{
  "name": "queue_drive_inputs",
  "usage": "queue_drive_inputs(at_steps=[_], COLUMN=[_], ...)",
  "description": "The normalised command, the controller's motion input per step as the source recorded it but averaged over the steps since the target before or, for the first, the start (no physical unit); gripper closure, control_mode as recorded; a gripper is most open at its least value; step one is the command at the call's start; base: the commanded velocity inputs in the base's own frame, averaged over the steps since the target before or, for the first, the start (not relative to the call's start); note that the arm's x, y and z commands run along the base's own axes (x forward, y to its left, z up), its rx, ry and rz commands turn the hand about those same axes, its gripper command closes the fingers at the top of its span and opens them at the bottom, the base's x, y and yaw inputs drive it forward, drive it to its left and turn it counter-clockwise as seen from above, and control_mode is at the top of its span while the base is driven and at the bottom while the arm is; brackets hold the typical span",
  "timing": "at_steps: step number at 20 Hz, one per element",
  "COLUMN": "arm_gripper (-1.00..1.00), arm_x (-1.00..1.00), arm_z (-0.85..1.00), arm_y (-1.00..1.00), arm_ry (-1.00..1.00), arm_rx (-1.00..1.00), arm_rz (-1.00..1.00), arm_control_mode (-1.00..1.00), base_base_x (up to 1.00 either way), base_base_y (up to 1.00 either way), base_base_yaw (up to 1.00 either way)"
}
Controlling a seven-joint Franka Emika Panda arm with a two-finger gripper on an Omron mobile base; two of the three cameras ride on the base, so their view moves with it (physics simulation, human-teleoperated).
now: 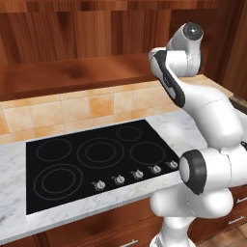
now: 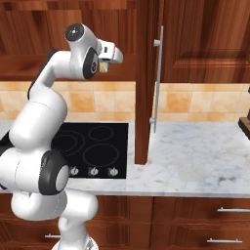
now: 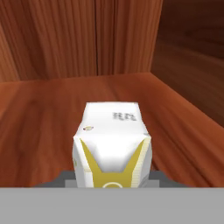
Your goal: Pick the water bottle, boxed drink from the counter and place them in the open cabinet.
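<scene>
My gripper (image 2: 108,59) is shut on the boxed drink (image 3: 112,144), a small white and pale yellow carton, also seen under the hand (image 2: 103,67). The carton is held inside the open cabinet, over its flat wooden shelf (image 3: 39,127) and near the right side wall (image 3: 192,65). The wood-grain back panel (image 3: 78,39) stands ahead of it. Whether the carton touches the shelf I cannot tell. From the left base view the same shelf (image 1: 62,75) shows, with the hand hidden behind the arm's upper joint (image 1: 185,46). The water bottle is out of view.
Below the cabinet lies a black cooktop (image 1: 96,159) set in a marble top (image 2: 195,156), with a tan tile backsplash (image 1: 72,111). The cabinet door (image 2: 145,78) stands open edge-on with a long metal handle (image 2: 158,78). A dark object (image 2: 245,122) pokes in at the right edge.
</scene>
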Motion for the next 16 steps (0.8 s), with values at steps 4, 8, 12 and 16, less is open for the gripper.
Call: queue_drive_inputs(at_steps=[4, 8, 12, 16], arm_gripper=[1.0, 1.0, 1.0, 1.0], arm_x=[0.41, 0.42, 0.51, 0.46], arm_z=[-0.12, -0.13, -0.01, -0.04], arm_y=[0.0, 0.0, 0.0, 0.0], arm_ry=[0.01, 0.01, 0.0, 0.0], arm_rx=[0.0, 0.0, 0.0, 0.0], arm_rz=[0.0, 0.0, 0.0, 0.0], arm_control_mode=[-1.0, -1.0, -1.0, -1.0], base_base_x=[0.0, 0.0, 0.0, 0.0], base_base_y=[0.0, 0.0, 0.0, 0.0], base_base_yaw=[0.0, 0.0, 0.0, 0.0])
